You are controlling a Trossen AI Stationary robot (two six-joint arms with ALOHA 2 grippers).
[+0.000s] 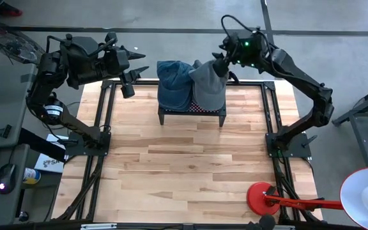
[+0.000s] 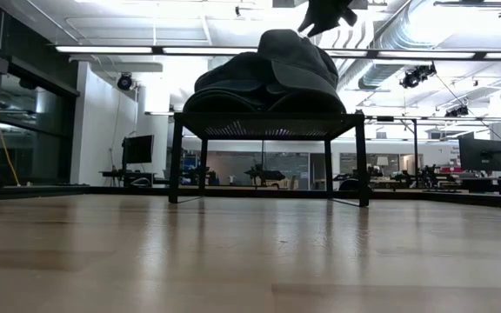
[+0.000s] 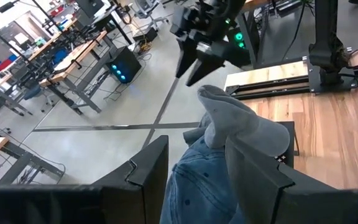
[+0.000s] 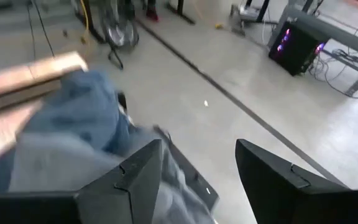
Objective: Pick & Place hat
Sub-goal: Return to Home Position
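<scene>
Stacked on the shelf [image 1: 190, 115] at the table's [image 1: 190, 166] 12 o'clock: gray caps [image 1: 208, 89] beside blue caps [image 1: 174, 86]. Just above the gray pile, right gripper [image 1: 218, 65], fingers apart and empty, seemingly free to head home. Left gripper [image 1: 140, 62], likewise spread, at 10 o'clock.

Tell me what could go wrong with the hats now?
The open right claw hovers just above the gray caps, so when it pulls away it might snag the top one and drag it off. The gray caps and the blue caps sit in tall, soft piles on the small shelf, so a bump could topple them. The open left claw waits off to the side and is likely harmless.
</scene>
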